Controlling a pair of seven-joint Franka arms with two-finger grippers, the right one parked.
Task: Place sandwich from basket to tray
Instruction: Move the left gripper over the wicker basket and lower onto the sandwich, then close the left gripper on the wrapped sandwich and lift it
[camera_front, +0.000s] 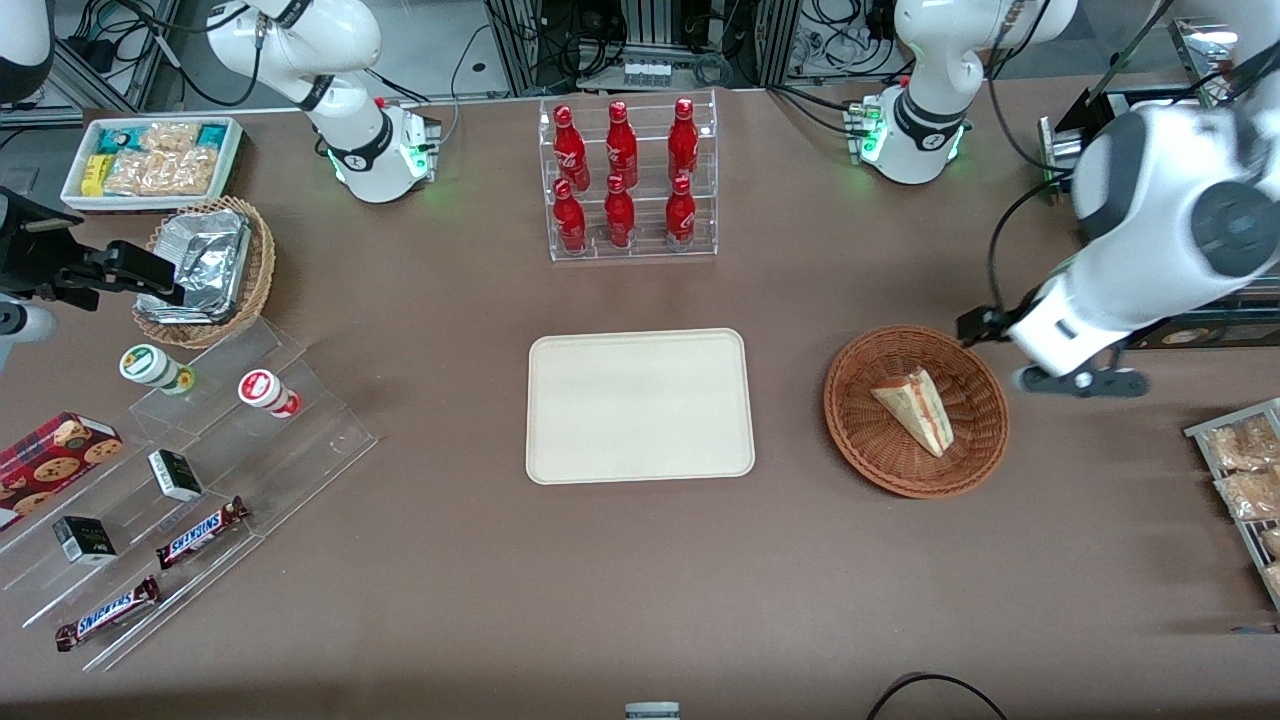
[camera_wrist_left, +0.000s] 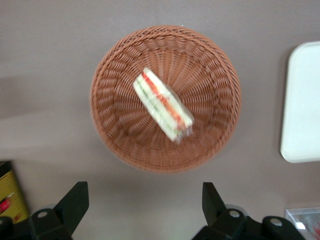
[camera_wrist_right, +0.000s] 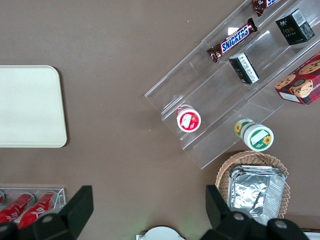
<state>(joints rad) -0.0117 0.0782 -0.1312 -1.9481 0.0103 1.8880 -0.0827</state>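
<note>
Hovering element: gripper (camera_wrist_left: 145, 200), above the desk (camera_front: 450, 560) just beside the basket (camera_front: 870, 440), fingers spread wide, holding nothing.
Sandwich (camera_front: 915, 408): lying in the wicker basket, wrapped in clear film, untouched.
Tray (camera_front: 640, 405): flat on the desk, near the basket, toward the parked arm's end.

Brown tabletop (camera_front: 450, 560) carrying the tray (camera_front: 640, 406) centrally, the basket (camera_front: 916, 411) toward the working arm's end; end effector (camera_wrist_left: 145, 200) above the tabletop beside the basket.
</note>
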